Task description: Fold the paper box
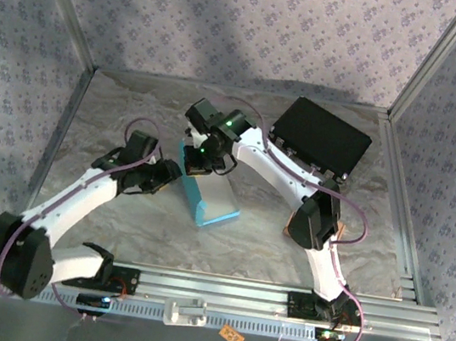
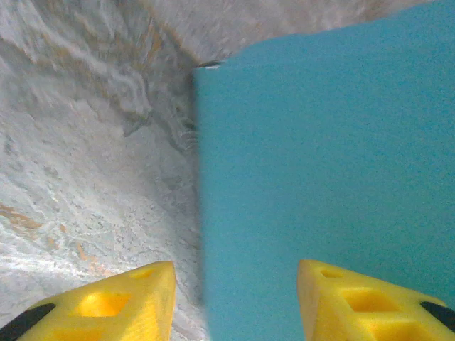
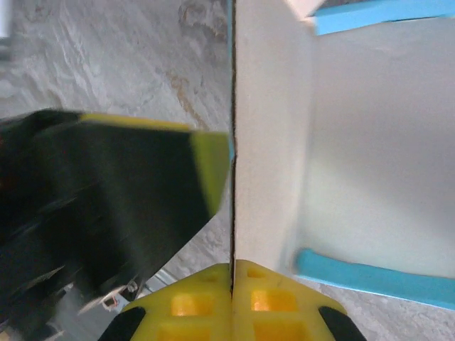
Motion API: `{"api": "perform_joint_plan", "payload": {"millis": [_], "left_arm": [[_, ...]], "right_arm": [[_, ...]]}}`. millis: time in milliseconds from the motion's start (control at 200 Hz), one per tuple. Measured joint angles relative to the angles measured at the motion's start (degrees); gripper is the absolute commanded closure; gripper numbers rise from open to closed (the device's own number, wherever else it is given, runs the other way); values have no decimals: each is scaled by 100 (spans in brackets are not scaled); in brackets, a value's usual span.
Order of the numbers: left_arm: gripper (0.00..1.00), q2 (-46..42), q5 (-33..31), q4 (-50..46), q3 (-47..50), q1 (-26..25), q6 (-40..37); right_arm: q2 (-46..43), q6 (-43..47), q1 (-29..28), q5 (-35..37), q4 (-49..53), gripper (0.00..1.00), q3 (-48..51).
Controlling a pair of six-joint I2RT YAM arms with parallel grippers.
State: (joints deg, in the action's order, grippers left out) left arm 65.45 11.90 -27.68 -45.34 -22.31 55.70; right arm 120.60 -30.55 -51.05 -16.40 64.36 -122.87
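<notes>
Paper box (image 1: 211,195), teal outside and white inside, sits near the middle of the counter (image 1: 125,112), half formed: its base lies flat and a wall stands raised along its left side. The step in hand looks like the raising and creasing of that side wall. The right pincer (image 1: 201,163) reaches in from the right side and is clamped on the far end of the wall. The left pincer (image 1: 167,178) hovers just beside the wall's teal outer face, its fingers parted to a middling gap and gripping nothing. The next move, as I judge it, calls for the right pincer to hold the wall upright while the left one presses or takes a neighbouring flap, gently, since thin card would likely buckle if pulled askew. The top view gives the layout, with a black case (image 1: 320,137) well apart near the far right corner, but it hides the grip itself. The right wrist view supplies that: the wall's thin edge runs straight down into the closed right pincer (image 3: 232,273), with the white inner face (image 3: 370,142) of the paper box to one side. The left wrist view adds the teal outer face (image 2: 320,156), whose upright edge sits ahead of the gap in the left pincer (image 2: 234,280).
</notes>
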Motion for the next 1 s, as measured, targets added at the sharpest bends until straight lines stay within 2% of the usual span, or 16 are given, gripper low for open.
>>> {"api": "perform_joint_plan", "payload": {"millis": [195,395,535,725,840,999], "left_arm": [[47,-1504,-531,-564,-422,-24,-186],[45,-2629,-743,-1045,-796,-37,-452],[45,-2758,-634,-1453,-1001,-37,-581],[45,-2916,-374,-2022,-944,-37,-713],[43,-3067,-254,-2240,-789,-37,-817],[39,-3080,-96,-2275,-498,-37,-1038]], "right_arm": [[-122,-1235,-44,560,-678,100,302],[-341,-3193,-111,1696,-723,100,313],[-391,-5040,-173,2472,-238,100,118],[-393,-7401,-264,2833,343,100,76],[-393,-8124,-286,2964,415,100,118],[-407,-8546,-278,3126,319,99,282]]}}
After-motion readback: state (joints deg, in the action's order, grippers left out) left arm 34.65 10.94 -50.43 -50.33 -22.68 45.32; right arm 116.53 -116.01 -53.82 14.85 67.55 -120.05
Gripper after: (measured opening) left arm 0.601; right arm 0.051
